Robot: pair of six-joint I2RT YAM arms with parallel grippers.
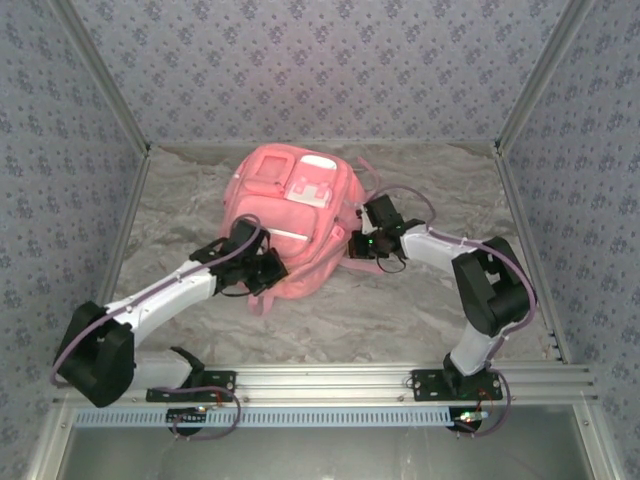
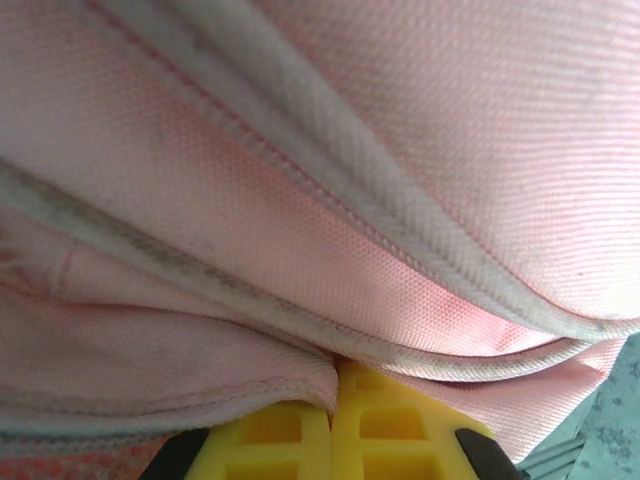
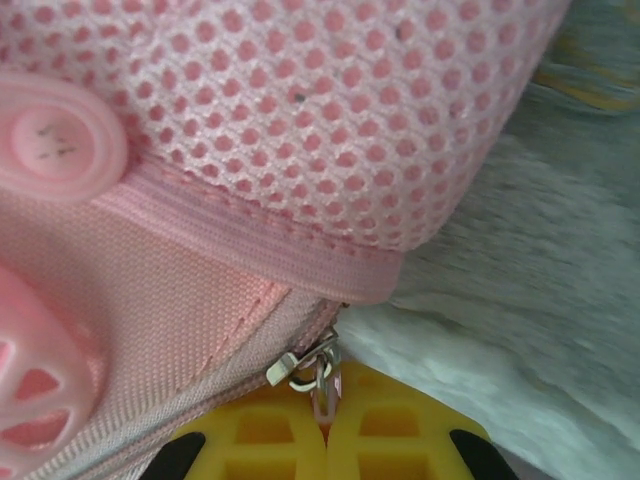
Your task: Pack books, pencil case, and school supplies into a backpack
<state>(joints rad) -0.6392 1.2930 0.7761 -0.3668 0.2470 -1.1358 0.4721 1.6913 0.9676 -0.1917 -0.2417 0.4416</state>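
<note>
Backpack (image 1: pixel 290 215), pink and soft, lies in the middle of the table (image 1: pixel 420 310), with one gripper at each of its near sides. The left gripper (image 1: pixel 262 268) is at its near left edge. In the left wrist view its yellow fingers (image 2: pixel 270 435) are pressed together right at a fold of pink cloth with grey-white trim; whether any cloth is caught between them cannot be told. The right gripper (image 1: pixel 362 245) is at the bag's right side. In the right wrist view its jaws are pinched on the small zipper pull (image 3: pixel 318 375), just below a pink mesh pocket (image 3: pixel 330 110) and a round pink button (image 3: pixel 55 140). From above the bag shows front pockets with white patches, and a strap trails toward the far right. Grey marbled cloth covers the table, and patterned walls (image 1: pixel 320 70) surround it.
</note>
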